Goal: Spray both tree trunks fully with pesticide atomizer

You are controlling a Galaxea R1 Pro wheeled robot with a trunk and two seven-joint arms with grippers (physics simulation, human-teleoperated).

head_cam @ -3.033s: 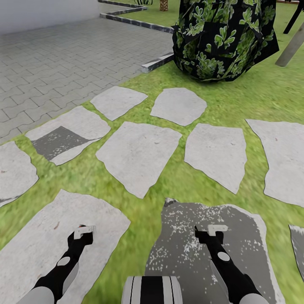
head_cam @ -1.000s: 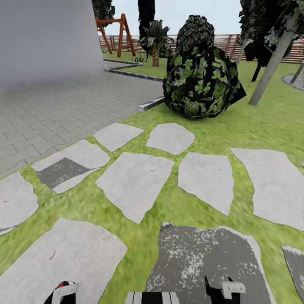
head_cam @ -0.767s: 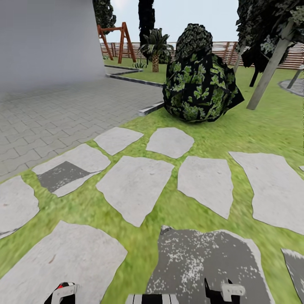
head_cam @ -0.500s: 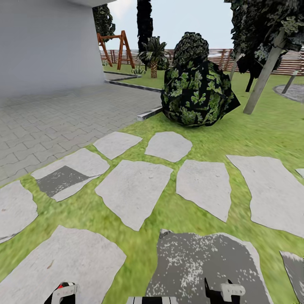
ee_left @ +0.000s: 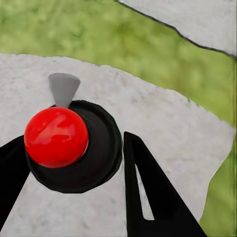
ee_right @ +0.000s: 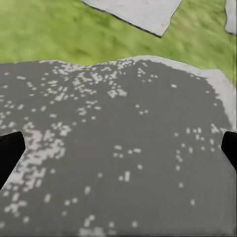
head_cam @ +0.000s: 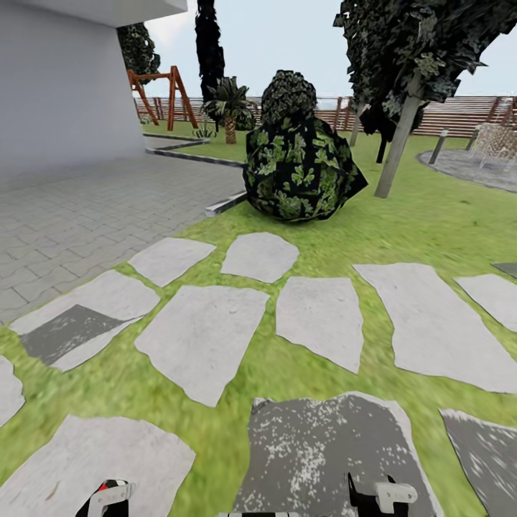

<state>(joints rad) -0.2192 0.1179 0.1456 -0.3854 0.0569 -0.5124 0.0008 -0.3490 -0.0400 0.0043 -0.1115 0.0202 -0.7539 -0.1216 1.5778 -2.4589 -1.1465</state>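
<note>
Left gripper (ee_left: 69, 168) is closed around the pesticide atomizer (ee_left: 57, 137), the right gripper (ee_right: 118, 148) is wide apart, and the head view has lifted, so one leaning tree trunk (head_cam: 397, 143) now appears beyond the stepping stones (head_cam: 197, 337).

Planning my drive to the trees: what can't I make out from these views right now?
- Atomizer body: in the left wrist view, hidden under its own red knob and black cap.
- Left end effector and right end effector: in the head view, cut off by the bottom edge.
- Leaning trunk: in the head view, its top is lost in dark foliage.
- Anything behind the bush: blocked in the head view.
</note>
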